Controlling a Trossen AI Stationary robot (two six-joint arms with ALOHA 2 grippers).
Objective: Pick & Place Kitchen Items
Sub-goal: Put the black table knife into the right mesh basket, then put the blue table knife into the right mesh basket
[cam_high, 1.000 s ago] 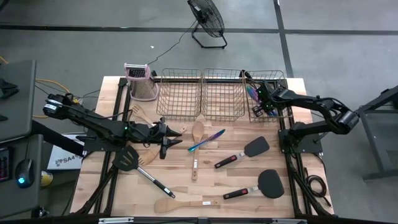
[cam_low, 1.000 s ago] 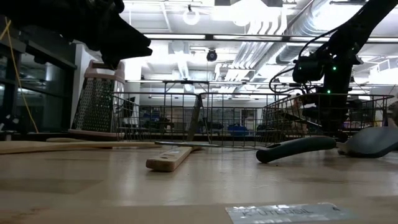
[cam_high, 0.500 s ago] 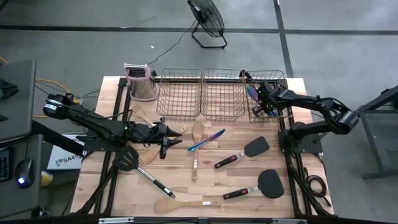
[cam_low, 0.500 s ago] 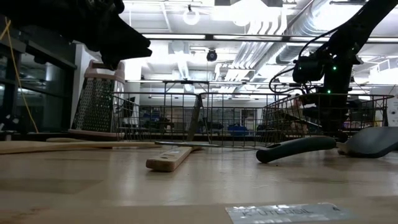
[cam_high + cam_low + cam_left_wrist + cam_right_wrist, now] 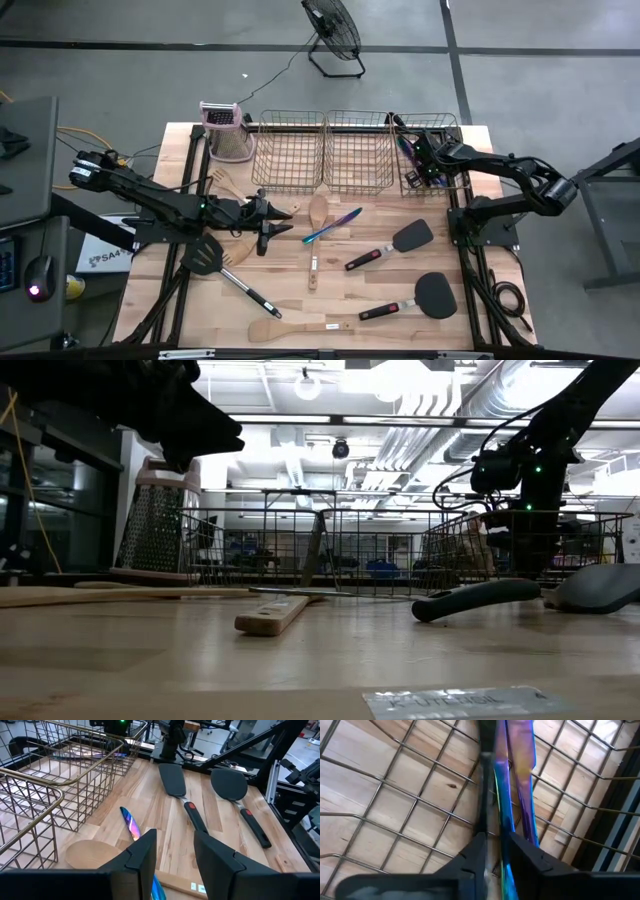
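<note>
Iridescent cutlery [image 5: 509,795] between right fingers [image 5: 475,852], inside basket [image 5: 437,128]

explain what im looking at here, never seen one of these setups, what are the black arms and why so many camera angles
It is a robot with two dark arms at a wooden table, each ending in a two-finger hand. One picture looks straight down, one looks level across the tabletop, and one sits on each wrist, looking past that arm's fingers.

On the table lie kitchen utensils: wooden spoons, black spatulas with red-black handles, and a shiny blue-purple knife. Behind them stand three wire baskets and a box grater with a pink top.

The right hand reaches into the rightmost basket; its wrist camera shows the fingers opening around a blue-purple piece of cutlery, with another beside it. The left hand hangs open above the boards near the knife, holding nothing.
</note>
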